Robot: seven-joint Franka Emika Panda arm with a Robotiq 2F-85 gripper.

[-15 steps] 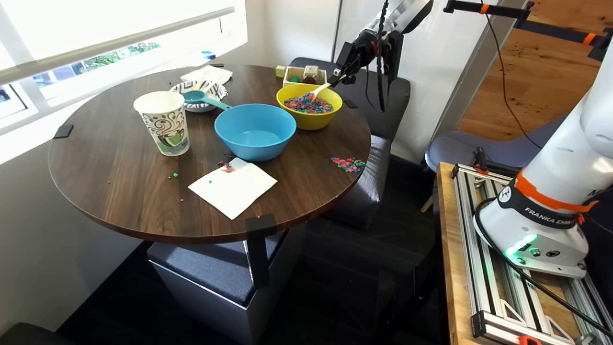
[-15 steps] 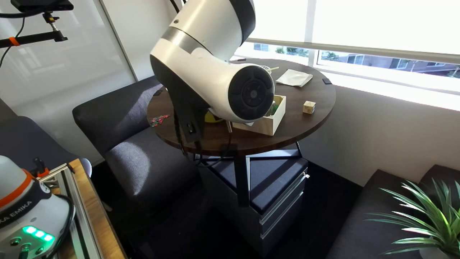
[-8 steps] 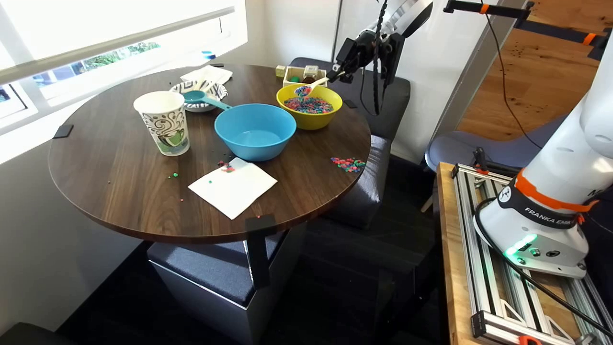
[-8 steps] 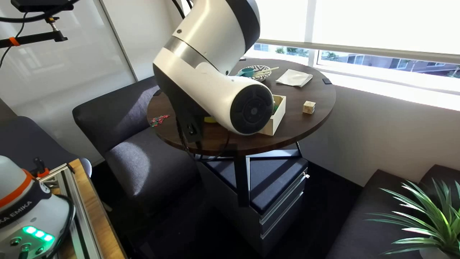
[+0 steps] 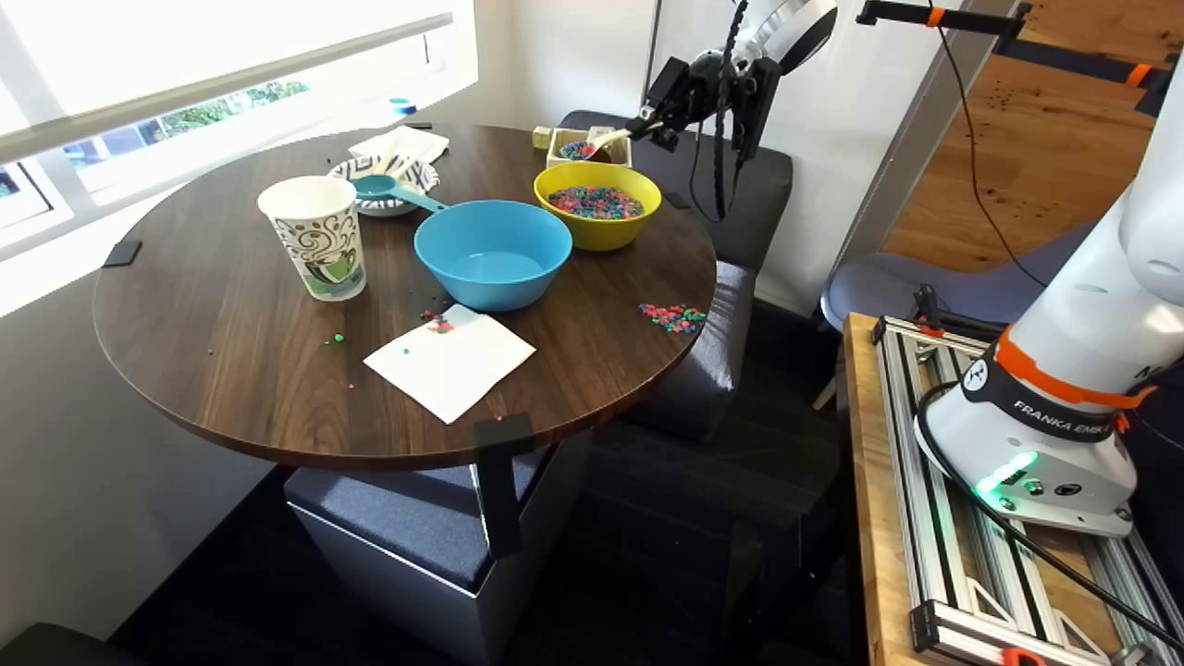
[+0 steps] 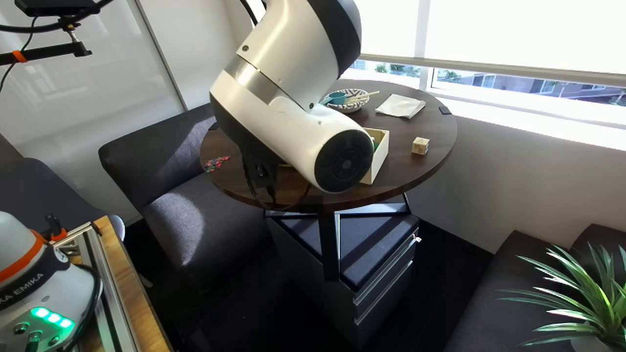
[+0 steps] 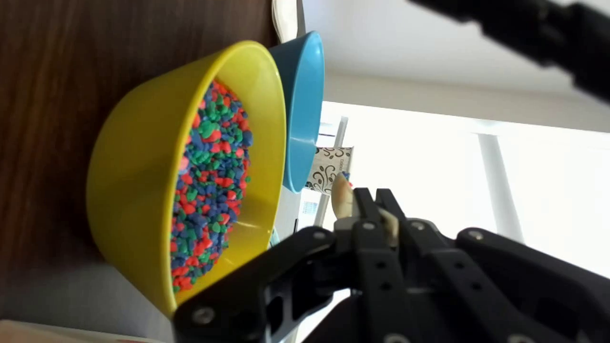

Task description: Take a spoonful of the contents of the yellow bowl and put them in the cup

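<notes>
The loaded spoon, upper centre, is being pinched by the near-closed gripper. Spillage is being risked by tilting.

Beside the round table: window with partly lowered blind, and grey chair with sunlit seat. Beneath the table: drawer cabinet, surrounded by dark floor.
</notes>
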